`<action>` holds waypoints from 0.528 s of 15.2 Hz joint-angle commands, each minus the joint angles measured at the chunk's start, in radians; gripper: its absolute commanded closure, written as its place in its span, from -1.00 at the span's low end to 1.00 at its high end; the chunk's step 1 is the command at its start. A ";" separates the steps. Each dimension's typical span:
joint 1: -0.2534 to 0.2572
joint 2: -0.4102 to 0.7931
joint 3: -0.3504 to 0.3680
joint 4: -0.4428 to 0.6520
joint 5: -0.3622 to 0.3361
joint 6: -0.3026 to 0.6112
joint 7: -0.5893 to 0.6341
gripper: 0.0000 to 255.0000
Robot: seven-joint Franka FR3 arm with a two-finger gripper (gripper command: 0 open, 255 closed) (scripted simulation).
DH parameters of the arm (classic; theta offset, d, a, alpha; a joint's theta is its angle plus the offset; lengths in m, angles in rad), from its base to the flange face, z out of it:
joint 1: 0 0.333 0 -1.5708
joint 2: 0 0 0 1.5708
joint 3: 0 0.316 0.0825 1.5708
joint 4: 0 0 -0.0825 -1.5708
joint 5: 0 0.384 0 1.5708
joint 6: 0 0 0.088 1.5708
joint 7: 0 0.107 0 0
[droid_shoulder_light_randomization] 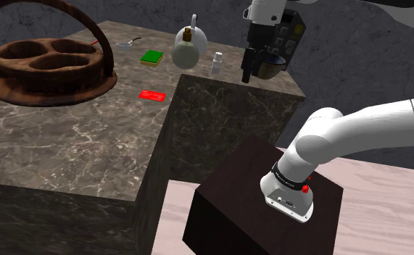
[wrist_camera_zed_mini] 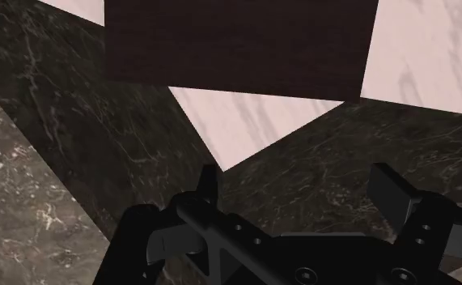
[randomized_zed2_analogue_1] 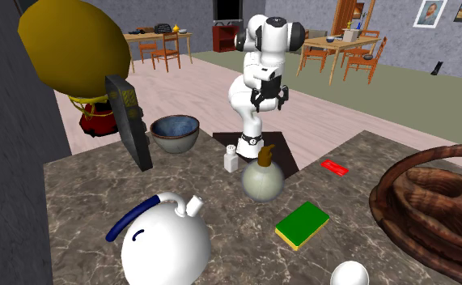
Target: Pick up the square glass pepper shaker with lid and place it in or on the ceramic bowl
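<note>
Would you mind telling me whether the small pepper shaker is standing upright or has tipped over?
Upright: the pepper shaker stands on its base on the marble counter, its lid uppermost.

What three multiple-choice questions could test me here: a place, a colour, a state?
1. Where does the pepper shaker stand?
A. on the counter beside the round flask, apart from the bowl
B. in the bowl
C. on the floor

2. What colour is the top of the flat block near the flask?
A. purple
B. orange
C. green

3. How is the gripper?
A. open, holding nothing
B. shut on the shaker
C. shut on the block

Answers: 1 A, it stands by the flask; 2 C, its top is green; 3 A, the wrist view shows the fingers apart, nothing between.
</note>
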 commanded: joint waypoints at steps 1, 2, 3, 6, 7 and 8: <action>0.000 0.000 0.000 0.000 0.000 0.000 0.000 -1.00; -0.006 0.035 -0.011 0.020 -0.013 0.013 -0.016 -1.00; -0.011 0.071 -0.022 0.042 -0.025 0.026 -0.031 -1.00; -0.026 0.178 -0.053 0.114 -0.057 0.058 -0.075 -1.00; -0.030 0.214 -0.063 0.140 -0.066 0.067 -0.089 -1.00; -0.034 0.250 -0.073 0.167 -0.075 0.075 -0.103 -1.00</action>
